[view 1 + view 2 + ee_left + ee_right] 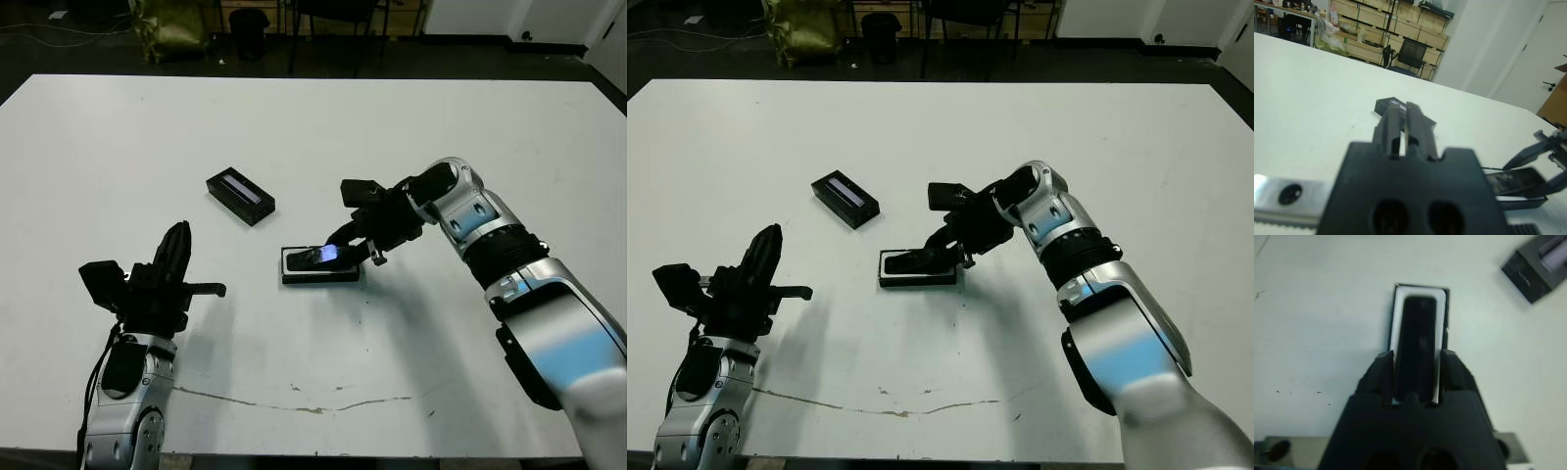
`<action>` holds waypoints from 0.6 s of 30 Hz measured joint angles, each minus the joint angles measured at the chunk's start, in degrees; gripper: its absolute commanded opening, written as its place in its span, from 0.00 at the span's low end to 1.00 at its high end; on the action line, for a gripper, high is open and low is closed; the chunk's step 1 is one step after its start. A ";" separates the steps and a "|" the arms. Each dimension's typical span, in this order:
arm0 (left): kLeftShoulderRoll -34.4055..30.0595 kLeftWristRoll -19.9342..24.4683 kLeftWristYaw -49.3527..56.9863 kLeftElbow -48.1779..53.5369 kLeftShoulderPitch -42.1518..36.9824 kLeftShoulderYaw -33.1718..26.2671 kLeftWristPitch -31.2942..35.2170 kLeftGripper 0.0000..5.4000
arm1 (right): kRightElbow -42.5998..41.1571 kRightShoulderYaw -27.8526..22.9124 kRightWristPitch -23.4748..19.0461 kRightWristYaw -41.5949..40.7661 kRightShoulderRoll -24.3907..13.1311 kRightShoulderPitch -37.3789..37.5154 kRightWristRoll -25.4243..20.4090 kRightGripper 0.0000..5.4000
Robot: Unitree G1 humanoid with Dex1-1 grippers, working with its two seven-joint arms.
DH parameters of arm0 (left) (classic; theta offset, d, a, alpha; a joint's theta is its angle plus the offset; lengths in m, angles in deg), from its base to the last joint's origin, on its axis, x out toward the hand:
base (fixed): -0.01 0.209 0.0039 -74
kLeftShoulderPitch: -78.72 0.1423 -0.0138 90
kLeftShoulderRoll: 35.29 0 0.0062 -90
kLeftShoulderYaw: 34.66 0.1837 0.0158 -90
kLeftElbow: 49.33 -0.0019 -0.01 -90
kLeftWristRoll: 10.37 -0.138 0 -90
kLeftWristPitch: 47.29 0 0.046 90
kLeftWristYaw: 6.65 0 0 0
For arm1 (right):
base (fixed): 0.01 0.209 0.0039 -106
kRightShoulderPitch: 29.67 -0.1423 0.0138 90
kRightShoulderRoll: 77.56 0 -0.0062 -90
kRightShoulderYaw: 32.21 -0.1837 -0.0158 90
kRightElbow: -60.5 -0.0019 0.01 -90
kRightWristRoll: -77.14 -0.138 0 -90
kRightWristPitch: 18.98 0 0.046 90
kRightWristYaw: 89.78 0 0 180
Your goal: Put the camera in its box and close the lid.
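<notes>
White counter (411,147) fills most of the scene, with a dark floor and chair legs beyond its far edge. Taking the box (290,265) as landmark, the nearest thing to the robot is the left gripper (176,257), which hovers well apart from the box on the robot's left side. Its jaws are pressed together, with only a thin slit between them in the left wrist view, and they hold nothing.

The box itself lies near the middle of the counter, its white lining visible around the edges. The camera (1417,342) is over the box, aligned with its long side and seeming to sit in the lining or just above it; I cannot tell if it is fully seated. The right gripper (343,252) reaches to the box from the robot's right side, and its jaws stand on both sides of the camera, seemingly gripping it at its near end.

Farther from the robot than the box, and a little to the left, the lid (240,196) lies apart, with its pale stripe upward.

In my judgement the placing step is almost finished: releasing the camera, fetching the lid and closing it remain. No brand or writing is readable; a faint mark on the lid side is too blurred.
</notes>
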 measured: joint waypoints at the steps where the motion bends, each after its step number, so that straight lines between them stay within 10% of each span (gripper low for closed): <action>1: 0.00 0.00 0.00 0.00 0.01 0.00 0.00 0.00 | 0.35 0.43 0.63 -0.77 0.20 -0.07 0.24 0.47; 14: 0.00 -0.37 -0.06 -0.18 0.22 0.12 -0.52 0.00 | 2.59 0.65 3.20 -1.92 0.72 -0.56 0.92 1.00; 18: 0.00 0.07 -0.07 -0.18 0.27 0.08 -0.43 0.00 | 3.20 0.81 3.26 -1.78 0.82 -0.51 1.62 1.00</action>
